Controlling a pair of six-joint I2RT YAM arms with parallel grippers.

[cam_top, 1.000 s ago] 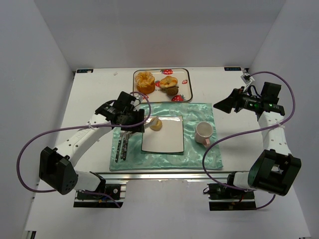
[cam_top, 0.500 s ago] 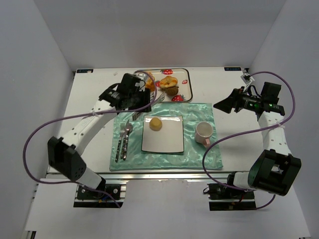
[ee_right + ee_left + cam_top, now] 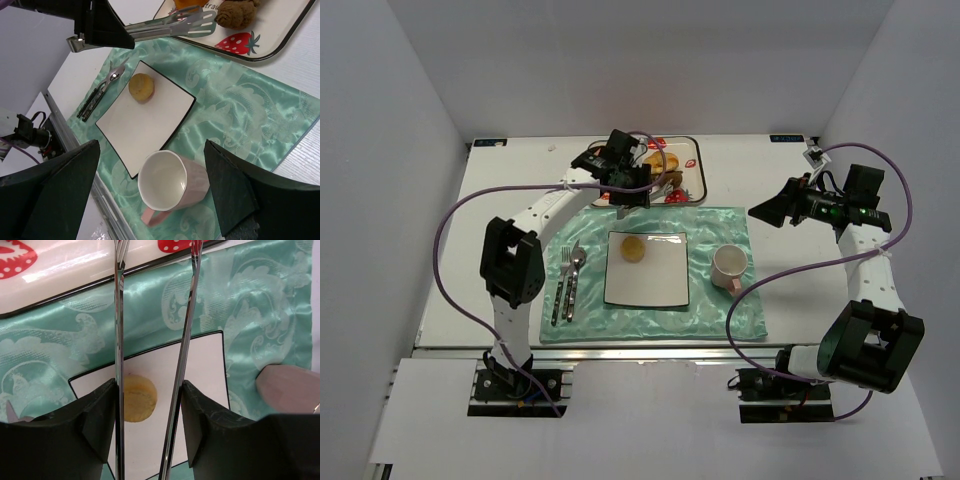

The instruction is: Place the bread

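A small round yellow bread (image 3: 633, 248) lies loose on the far-left part of the white square plate (image 3: 655, 285); it also shows in the left wrist view (image 3: 139, 397) and the right wrist view (image 3: 141, 86). My left gripper (image 3: 623, 185) is shut on metal tongs (image 3: 119, 315), whose arms stand apart and empty. It hovers over the tray's front edge, just beyond the plate (image 3: 200, 370). My right gripper (image 3: 765, 213) is open and empty, held high at the right above the mug (image 3: 167, 180).
A strawberry-print tray (image 3: 692, 165) at the back holds more pastries (image 3: 660, 165). A teal placemat (image 3: 720, 310) carries the plate, a pink mug (image 3: 729, 266) to its right, and a fork, knife and spoon (image 3: 565, 285) to its left.
The bread still lies on the plate. My left gripper has moved away from the plate, back and to the right towards the tray. The right arm has not moved.
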